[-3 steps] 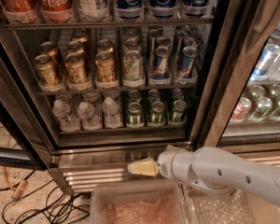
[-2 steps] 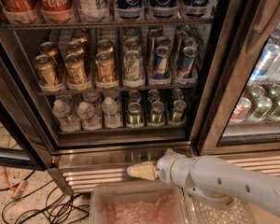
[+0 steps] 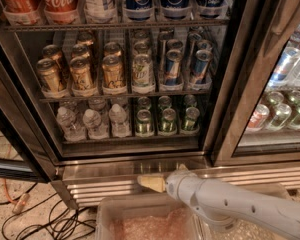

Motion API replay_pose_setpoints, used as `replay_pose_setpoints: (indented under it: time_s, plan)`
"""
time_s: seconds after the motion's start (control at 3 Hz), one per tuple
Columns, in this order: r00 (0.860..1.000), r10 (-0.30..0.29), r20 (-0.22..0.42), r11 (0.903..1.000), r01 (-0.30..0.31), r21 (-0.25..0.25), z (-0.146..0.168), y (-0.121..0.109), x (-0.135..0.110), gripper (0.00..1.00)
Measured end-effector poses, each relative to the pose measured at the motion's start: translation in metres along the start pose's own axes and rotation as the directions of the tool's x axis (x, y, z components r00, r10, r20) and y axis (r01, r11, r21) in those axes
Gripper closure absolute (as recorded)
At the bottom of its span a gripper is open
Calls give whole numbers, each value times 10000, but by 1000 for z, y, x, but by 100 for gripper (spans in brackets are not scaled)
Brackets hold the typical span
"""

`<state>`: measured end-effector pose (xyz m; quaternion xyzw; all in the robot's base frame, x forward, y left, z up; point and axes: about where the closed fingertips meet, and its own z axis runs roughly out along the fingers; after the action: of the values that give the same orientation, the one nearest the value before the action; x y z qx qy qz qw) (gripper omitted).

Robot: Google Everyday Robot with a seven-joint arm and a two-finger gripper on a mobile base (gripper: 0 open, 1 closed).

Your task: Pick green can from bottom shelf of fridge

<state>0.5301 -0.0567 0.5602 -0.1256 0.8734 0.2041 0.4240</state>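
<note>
Green cans stand upright on the bottom shelf (image 3: 125, 139); the hand (image 3: 151, 182) hangs below, grip unclear.

1 white, rounded arm (image 3: 250, 209) enters from the lower right corner and extends leftward, rising slightly. The wrist (image 3: 182, 186) is thick and smooth. The cream-coloured gripper (image 3: 145, 182) sits low at centre, pointing left, roughly level.

green can (image 3: 144, 123) on bottom shelf (image 3: 115, 139), right of water bottles (image 3: 92, 124), gripper (image 3: 151, 182) below, before fridge (image 3: 100, 172) base
</note>
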Motion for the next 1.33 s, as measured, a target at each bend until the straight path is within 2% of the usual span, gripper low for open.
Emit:
replay_pose_setpoints:
  time_s: [0.33,0.67,1.0,1.33]
  plan:
    - [9964,-170,834,9988,132,461,21,6,-10,0]
    - [9900,-413,1347,9933,261,1128,39,15,-15,0]
    - [9818,-544,1820,9807,182,1946,44,15,-18,0]
    - [9711,-601,2308,9586,-83,2847,44,5,-25,0]
